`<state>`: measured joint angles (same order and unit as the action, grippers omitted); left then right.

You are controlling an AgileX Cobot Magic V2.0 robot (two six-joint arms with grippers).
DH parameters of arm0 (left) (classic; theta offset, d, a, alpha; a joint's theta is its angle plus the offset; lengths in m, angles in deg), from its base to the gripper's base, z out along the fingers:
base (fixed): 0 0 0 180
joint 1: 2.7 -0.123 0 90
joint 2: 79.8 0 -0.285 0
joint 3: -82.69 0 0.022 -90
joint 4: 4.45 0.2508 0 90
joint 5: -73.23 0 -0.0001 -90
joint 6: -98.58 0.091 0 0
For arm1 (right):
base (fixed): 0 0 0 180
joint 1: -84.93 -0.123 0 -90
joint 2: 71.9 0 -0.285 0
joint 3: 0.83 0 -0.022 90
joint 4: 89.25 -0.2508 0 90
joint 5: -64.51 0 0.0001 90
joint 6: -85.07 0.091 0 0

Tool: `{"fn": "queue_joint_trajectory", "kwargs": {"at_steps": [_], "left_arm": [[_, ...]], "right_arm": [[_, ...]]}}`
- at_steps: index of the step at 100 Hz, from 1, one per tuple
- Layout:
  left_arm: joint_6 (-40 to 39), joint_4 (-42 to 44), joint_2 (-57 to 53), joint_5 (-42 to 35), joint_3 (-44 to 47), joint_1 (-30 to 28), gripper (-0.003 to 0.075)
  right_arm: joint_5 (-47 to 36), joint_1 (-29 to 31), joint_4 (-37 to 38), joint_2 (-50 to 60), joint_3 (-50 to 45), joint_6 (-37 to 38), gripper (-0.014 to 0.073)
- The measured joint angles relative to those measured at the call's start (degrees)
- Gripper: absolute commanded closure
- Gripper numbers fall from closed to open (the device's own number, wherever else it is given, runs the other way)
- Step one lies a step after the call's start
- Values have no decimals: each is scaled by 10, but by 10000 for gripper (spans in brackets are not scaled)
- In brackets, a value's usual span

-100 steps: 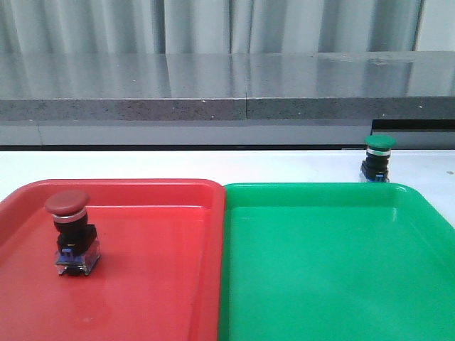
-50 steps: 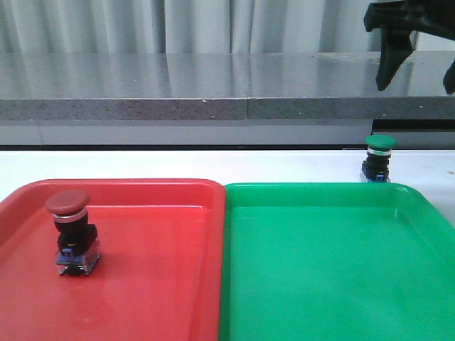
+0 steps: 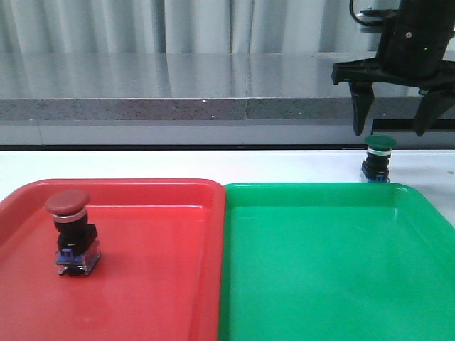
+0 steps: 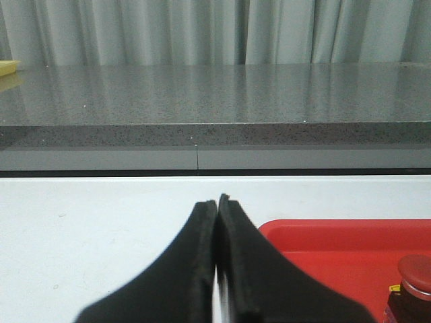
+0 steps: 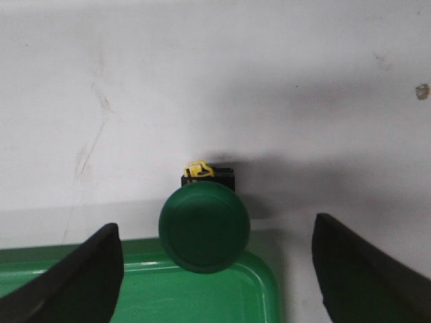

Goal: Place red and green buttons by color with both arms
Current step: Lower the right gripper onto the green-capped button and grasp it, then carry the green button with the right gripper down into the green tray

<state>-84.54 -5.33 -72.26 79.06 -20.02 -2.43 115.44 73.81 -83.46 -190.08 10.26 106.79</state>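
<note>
The red button stands upright inside the red tray at its left; its cap edge shows in the left wrist view. The green button stands on the white table just behind the green tray. My right gripper hangs open right above the green button, one finger on each side. In the right wrist view the green button lies between the spread fingers. My left gripper is shut and empty, over the white table beside the red tray's corner.
A grey stone ledge and a curtain run along the back of the white table. The two trays sit side by side, touching, and fill the front of the view.
My right gripper has come into view from above at the right and moved down, now straddling the space just above the green button. The buttons and trays have not moved.
</note>
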Motion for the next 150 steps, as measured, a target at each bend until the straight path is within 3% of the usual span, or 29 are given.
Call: {"fn": "queue_joint_trajectory", "kwargs": {"at_steps": [18,35,47,69,92,108,132,150], "left_arm": [[0,0,0,0,0,0,741],[0,0,0,0,0,0,741],[0,0,0,0,0,0,741],[0,0,0,0,0,0,741],[0,0,0,0,0,0,741],[0,0,0,0,0,0,741],[0,0,0,0,0,0,741],[0,0,0,0,0,0,741]], "right_arm": [[16,0,-13,-30,15,1,54],[19,0,-15,-33,16,-2,343],[18,0,-15,-33,17,-2,454],[10,0,-9,-28,17,-4,461],[31,-19,16,56,17,-4,461],[54,-73,22,110,-4,32,459],[60,-185,37,147,-102,166,459],[58,-240,60,147,-162,183,459]]}}
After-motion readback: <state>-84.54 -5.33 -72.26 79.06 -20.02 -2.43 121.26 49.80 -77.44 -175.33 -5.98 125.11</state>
